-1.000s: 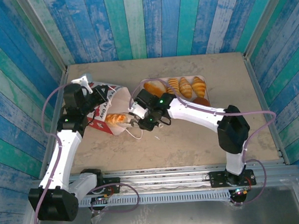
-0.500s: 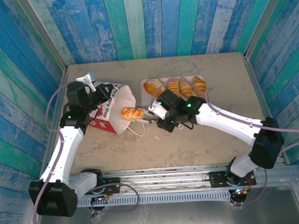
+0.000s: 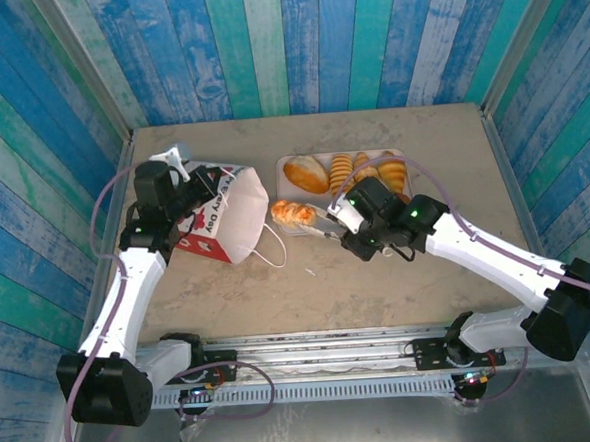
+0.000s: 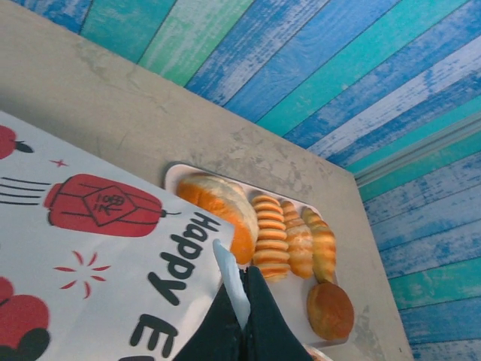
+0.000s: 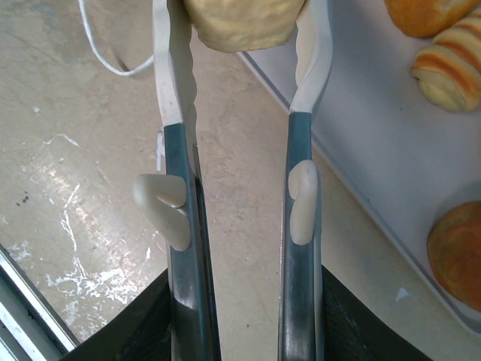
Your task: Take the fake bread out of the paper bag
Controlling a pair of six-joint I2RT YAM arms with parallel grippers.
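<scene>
One croissant point(image 3: 293, 213) gripped by right tool point(image 3: 305, 216) over tray point(image 5: 361, 113) edge; left tool point(image 4: 242, 289) tight on paper bag point(image 4: 90, 248) rim.

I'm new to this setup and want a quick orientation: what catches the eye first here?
The right gripper holds a golden pastry at the left edge of the pale tray, where more pastries lie. To its left, the left gripper pinches the edge of the red-and-white paper bag.
</scene>
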